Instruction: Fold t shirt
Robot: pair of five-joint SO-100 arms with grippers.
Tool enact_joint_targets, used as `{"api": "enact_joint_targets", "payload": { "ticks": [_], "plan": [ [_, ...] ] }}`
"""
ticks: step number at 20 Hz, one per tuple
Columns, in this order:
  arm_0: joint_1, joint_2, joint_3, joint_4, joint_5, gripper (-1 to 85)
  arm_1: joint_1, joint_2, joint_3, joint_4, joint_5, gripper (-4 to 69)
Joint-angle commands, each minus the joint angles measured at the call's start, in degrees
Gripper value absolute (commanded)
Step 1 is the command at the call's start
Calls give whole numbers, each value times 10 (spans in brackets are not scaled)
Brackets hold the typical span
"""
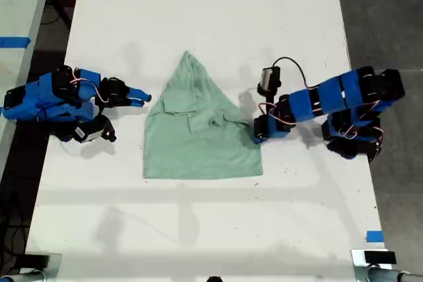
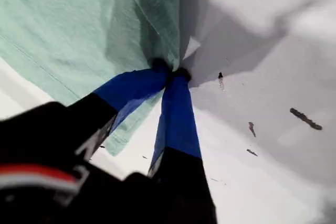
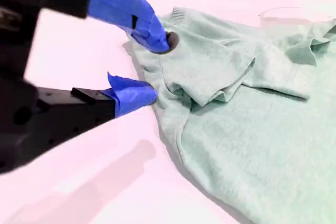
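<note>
The t shirt is lying flat near the middle of the white counter, between your two blue arms. In the exterior view it is forming a rough triangle, with its point aimed at the far end of the counter and its straight hem facing the near end. A folded-over sleeve is bunching up across its middle.

Your first pincer is reaching in from the exterior view's right and meeting the shirt's edge just above the hem corner on that side. In the first wrist view the pincer is showing its two blue-taped tips pressed together right at the border of the mint fabric, apparently pinching that edge. A few dark marks are showing on the bare counter beside it.

Your second pincer is coming in from the exterior view's left and pointing at the shirt's slanted edge on that side. In the second wrist view it is standing wide apart, holding nothing. One blue tip is hovering above the cloth near the ribbed collar, and the other is hanging by the fabric's border, above the counter.

A strip of blue tape is sticking to the counter's edge at the exterior view's lower right.
</note>
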Motion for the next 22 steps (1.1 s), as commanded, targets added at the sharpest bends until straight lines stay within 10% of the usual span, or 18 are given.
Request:
{"api": "enact_joint_targets", "payload": {
  "ticks": [1,11,15,22],
  "plan": [
    [-6,3,-6,2,-5,120,-1,26,-17,28,16,8],
    [-6,3,-6,2,-5,120,-29,-12,-134,83,13,177],
    [-6,3,-6,2,-5,120,-18,-62,-123,63,8,-5],
    [-6,3,-6,2,-5,120,-22,3,-177,146,20,-5]
  ]
}}
